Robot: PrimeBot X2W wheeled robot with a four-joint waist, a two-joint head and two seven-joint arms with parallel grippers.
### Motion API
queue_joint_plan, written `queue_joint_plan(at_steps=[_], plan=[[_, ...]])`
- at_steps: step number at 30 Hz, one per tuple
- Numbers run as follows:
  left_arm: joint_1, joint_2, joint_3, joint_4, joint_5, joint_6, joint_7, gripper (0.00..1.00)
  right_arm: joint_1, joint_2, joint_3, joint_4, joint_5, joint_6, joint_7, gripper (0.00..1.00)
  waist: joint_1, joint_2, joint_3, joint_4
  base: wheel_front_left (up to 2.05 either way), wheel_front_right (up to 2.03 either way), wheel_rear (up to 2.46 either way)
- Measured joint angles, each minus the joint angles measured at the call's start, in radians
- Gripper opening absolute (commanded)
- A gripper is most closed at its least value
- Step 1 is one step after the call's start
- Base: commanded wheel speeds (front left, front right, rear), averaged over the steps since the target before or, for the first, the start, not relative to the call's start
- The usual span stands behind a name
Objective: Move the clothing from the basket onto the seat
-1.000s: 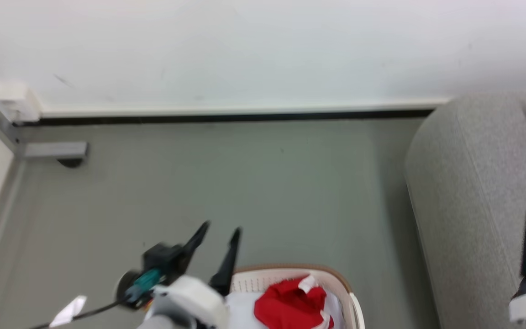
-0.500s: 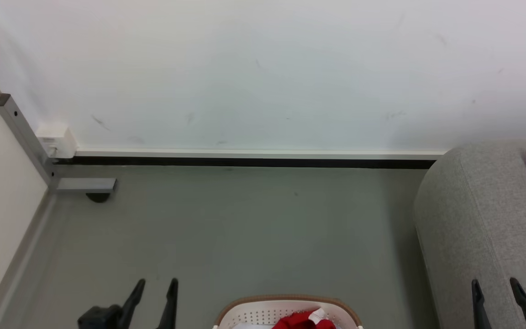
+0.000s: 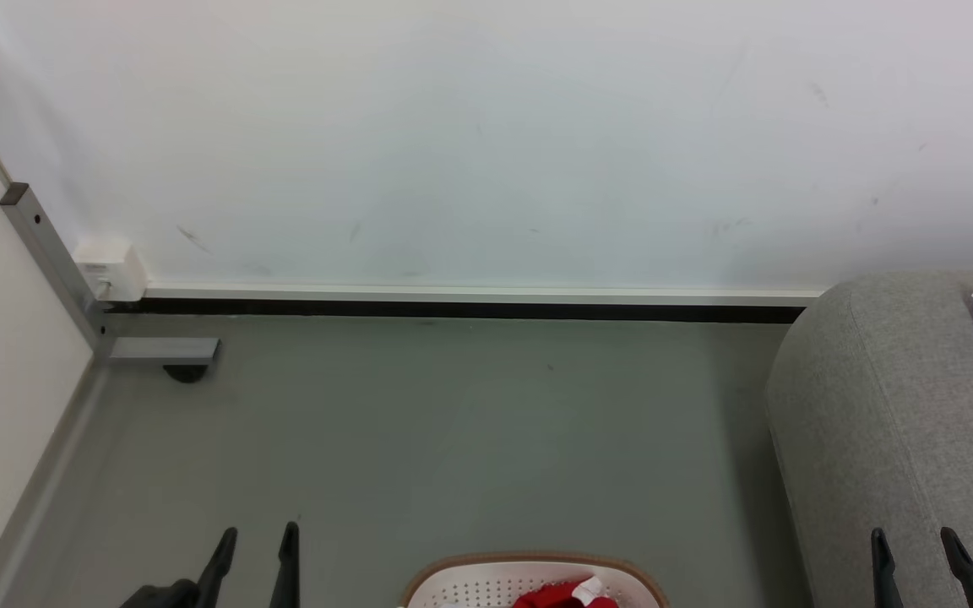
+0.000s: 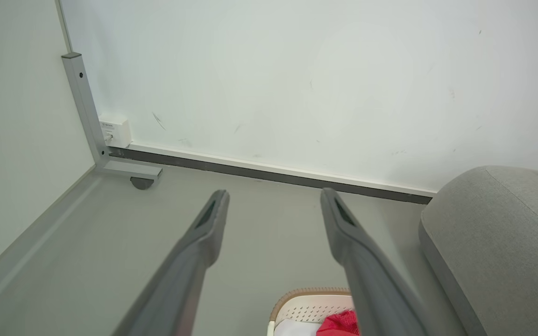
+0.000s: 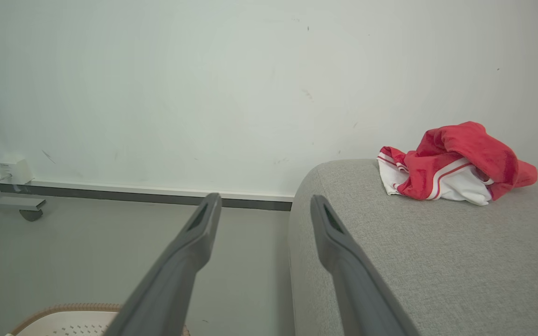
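Left gripper (image 3: 258,540) is spread wide with nothing between its fingers, hanging over the floor (image 3: 453,439) just left of the basket (image 3: 529,559); right gripper (image 3: 913,545) is the same, jaws apart and empty, sitting over the near end of the seat (image 3: 875,405); on my right wrist feed one finger lies over floor and the other over grey upholstery, so it straddles the seat's rounded edge; now the clothing (image 3: 562,598), I can see a red bunch with a white-trimmed tab lying inside the basket, cut off by the bottom of my head view; on the left wrist feed a pale cloth (image 4: 292,329) lies right beside it in the same basket; the basket stands on the floor between my two grippers, brown rim up, perforated wall showing; off to the right a second red and white garment (image 5: 456,163) lies crumpled on top of the seat, red folds over a white striped panel, well apart from the right gripper; behind everything a pale wall (image 3: 486,127) with a dark skirting strip (image 3: 453,309); at far left a grey metal frame (image 3: 56,270) with a small white box (image 3: 111,268) against it and a caster (image 3: 187,373) under its foot
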Motion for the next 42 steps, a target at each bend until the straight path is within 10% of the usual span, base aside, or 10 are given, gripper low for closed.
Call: queue_joint_plan(at_steps=[17,42], plan=[[-0.053,-0.08,0.035,0.009,0.079,-0.081,0.0,1.0,-0.048,0.0,-0.017,-0.032,-0.029,0.0,0.0,1.0,0.0,0.0,0.041,-0.08,0.0,0.0,0.0],[-0.527,-0.104,-0.387,0.577,0.029,-0.115,0.27,1.0,-0.191,0.0,-0.082,-0.172,-0.03,0.0,0.0,1.0,0.0002,0.0,0.371,-0.264,0.0,0.0,0.0]])
